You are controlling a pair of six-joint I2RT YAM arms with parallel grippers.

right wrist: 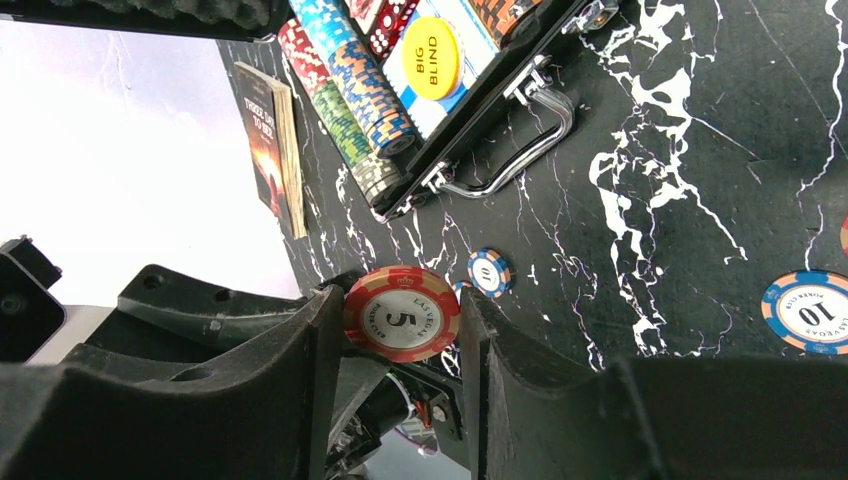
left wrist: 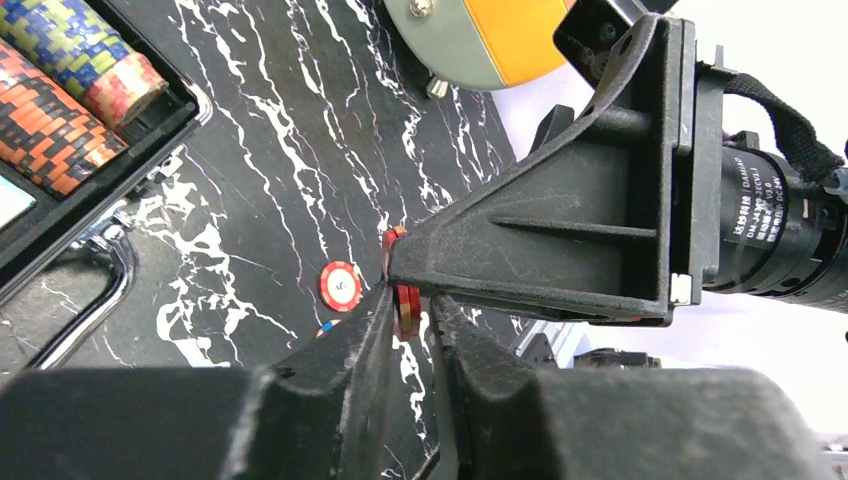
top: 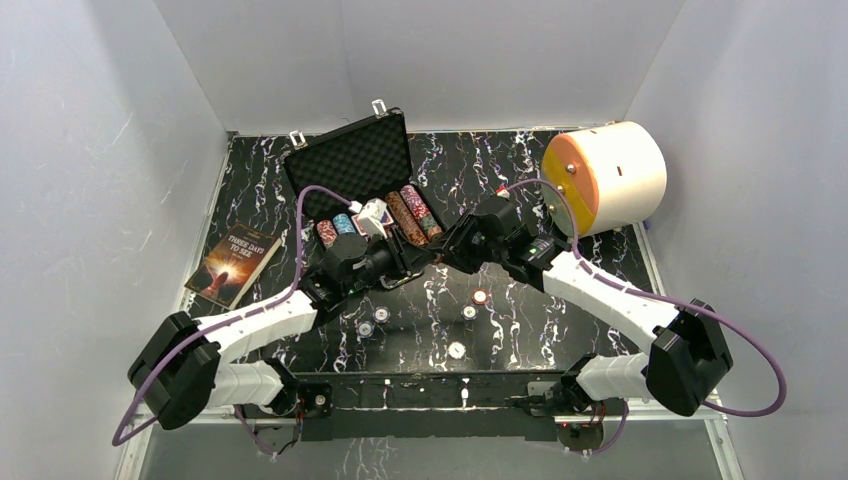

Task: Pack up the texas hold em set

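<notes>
Looking at the left arm (top: 260, 318) and right arm (top: 600, 295) both bent inward from the near edge, wrists meeting nose to nose just in front of the open poker case (top: 350, 160). Got the right gripper (right wrist: 402, 300) clamped on a red 5 chip (right wrist: 402, 313) by its rim, held up off the black marble table (top: 470, 160). Got the left gripper (left wrist: 410, 298) straddling that same chip edge-on with fingers (left wrist: 350, 350) barely parted; can't tell whether actually pinching or not. Also seeing a few loose chips (top: 469, 312) lying flat on the table underneath, and a book (top: 232, 265) well off left.
</notes>
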